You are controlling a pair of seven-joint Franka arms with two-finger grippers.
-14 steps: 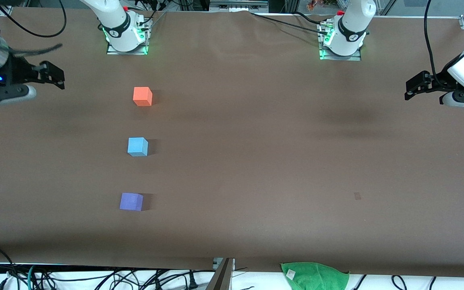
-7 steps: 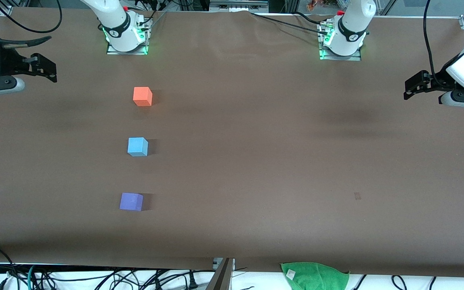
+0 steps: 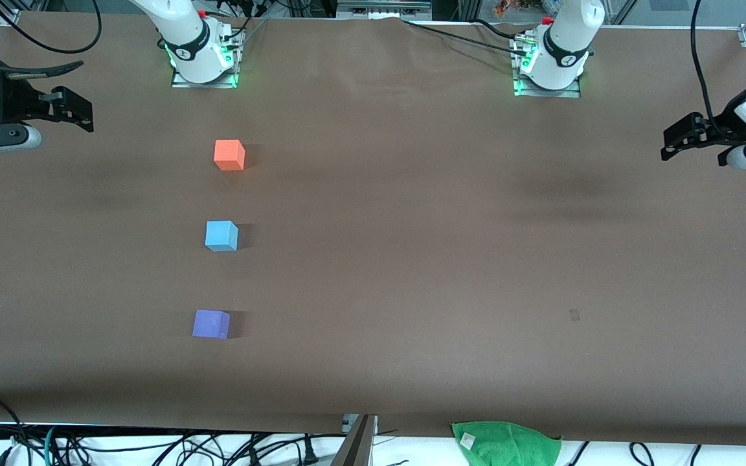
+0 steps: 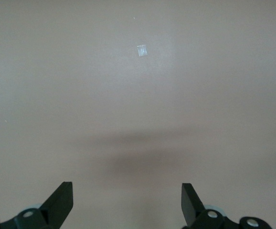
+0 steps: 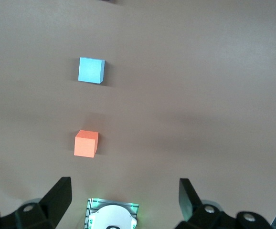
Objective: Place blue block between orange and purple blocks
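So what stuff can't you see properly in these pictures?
- Purple block: shows in the front view only; neither wrist view clearly shows it.
- Right end effector: the front view's edge cuts off most of its arm.
- Left end effector: the front view's edge cuts off its wrist.
- Green cloth: cut off by the front view's lower edge.
- Left wrist view: only bare table, no blocks.
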